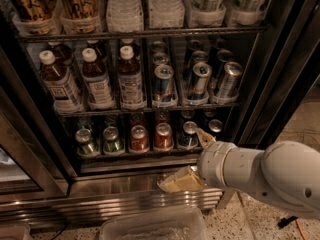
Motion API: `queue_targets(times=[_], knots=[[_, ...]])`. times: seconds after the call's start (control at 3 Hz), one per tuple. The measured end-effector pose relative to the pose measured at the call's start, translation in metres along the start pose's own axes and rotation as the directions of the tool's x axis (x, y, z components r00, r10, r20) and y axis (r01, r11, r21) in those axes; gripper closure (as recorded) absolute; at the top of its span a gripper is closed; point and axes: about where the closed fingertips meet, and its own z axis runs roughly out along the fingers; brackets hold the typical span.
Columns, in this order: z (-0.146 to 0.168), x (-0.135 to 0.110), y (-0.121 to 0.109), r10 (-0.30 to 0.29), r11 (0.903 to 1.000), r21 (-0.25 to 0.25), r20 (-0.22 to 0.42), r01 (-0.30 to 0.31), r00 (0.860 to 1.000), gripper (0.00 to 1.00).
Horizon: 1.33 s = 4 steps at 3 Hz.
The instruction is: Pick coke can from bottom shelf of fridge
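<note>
Right now my gripper (192, 159) hangs low before the fridge (280, 59), jaws spread, empty; nearest coke can (163, 136) stands upright on the bottom shelf (125, 156), up-left of the jaws, farther in.

Middle rack (150, 108): three brown bottles (95, 79) with white caps stood along its left half. Tall silver-blue cans (197, 81) stood in rows along its right half, the front ones tilted.

Top rack: clear ribbed bottles (145, 4) at centre, tubs of gold-and-dark cans (50, 6) toward the left edge.

Lowest rack: green cans (97, 141) at the left end, dark blue cans (189, 134) at the right end.

Clear plastic bin (155, 226) lay on the speckled floor (240, 224) by the bottom edge; orange cable (302, 229) in the bottom right corner.

Gripper (192, 159) hung by the lowest rack's right front corner, fingers spread.
</note>
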Motion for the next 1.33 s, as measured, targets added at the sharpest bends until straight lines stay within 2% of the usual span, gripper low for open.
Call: queue_targets(times=[0.33,0.67,1.0,1.33], knots=[[0.017,0.028,0.000,0.076,0.9940,0.072,0.080,-0.082,0.994,0.00],[0.030,0.058,-0.002,0.126,0.9755,0.161,0.148,-0.150,0.981,0.00],[0.053,0.058,0.006,0.114,0.9650,0.207,0.221,-0.161,0.969,0.00],[0.077,0.050,0.010,0.094,0.9656,0.207,0.288,-0.158,0.953,0.00]])
